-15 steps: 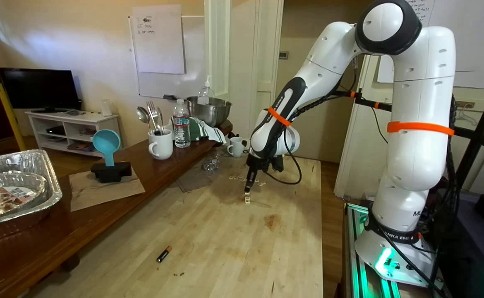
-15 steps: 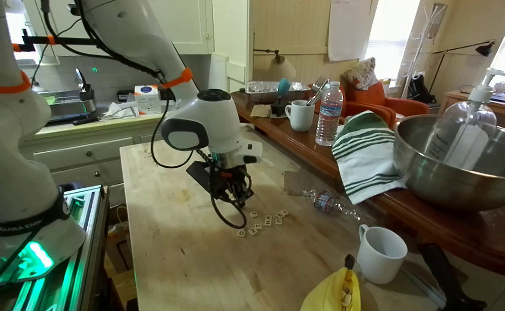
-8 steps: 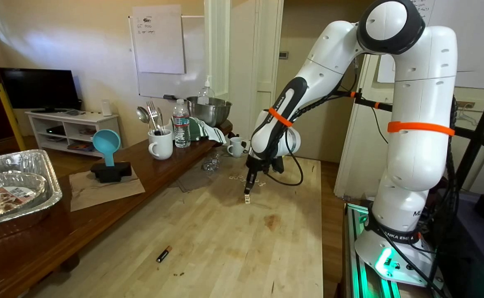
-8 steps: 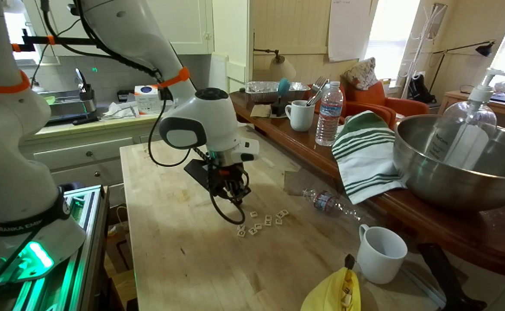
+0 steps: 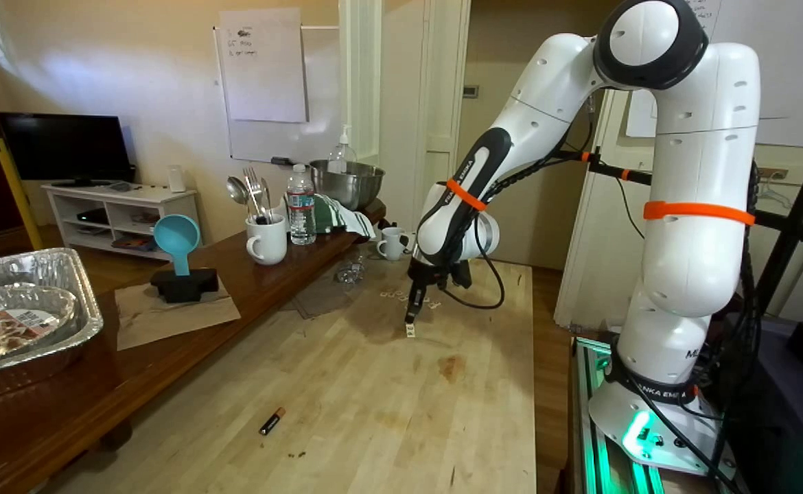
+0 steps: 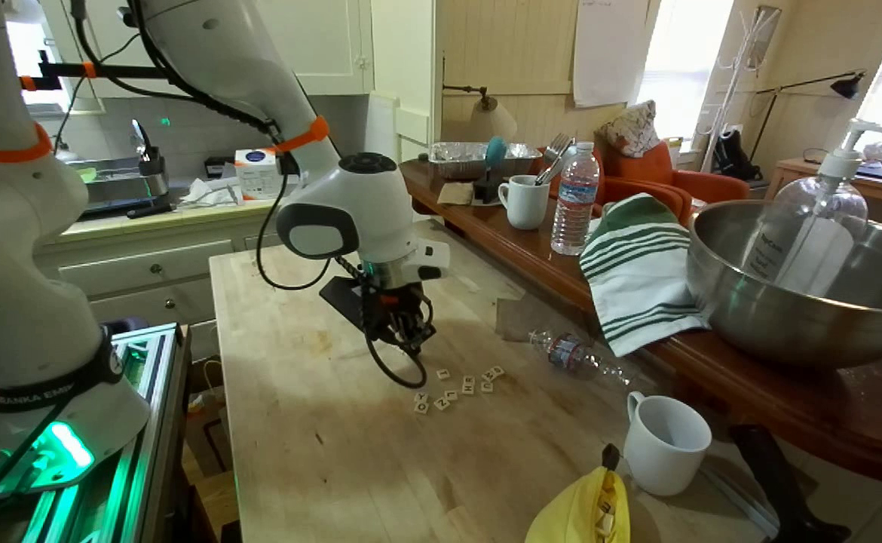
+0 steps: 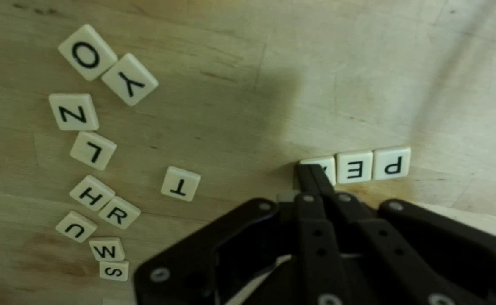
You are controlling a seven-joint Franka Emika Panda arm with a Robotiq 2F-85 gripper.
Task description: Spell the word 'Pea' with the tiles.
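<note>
The gripper (image 7: 310,166) is fully closed, holding nothing; it hides most of the letter on the nearest tile (image 7: 327,164). E tile (image 7: 355,167) and P tile (image 7: 392,163) align toward 3 o'clock in the wrist view.

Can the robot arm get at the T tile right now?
Probably yes: in the wrist view, the T tile lies apart from the other tiles, leaving room around it. The gripper looks shut, though, so it would need to move over and open.
</note>
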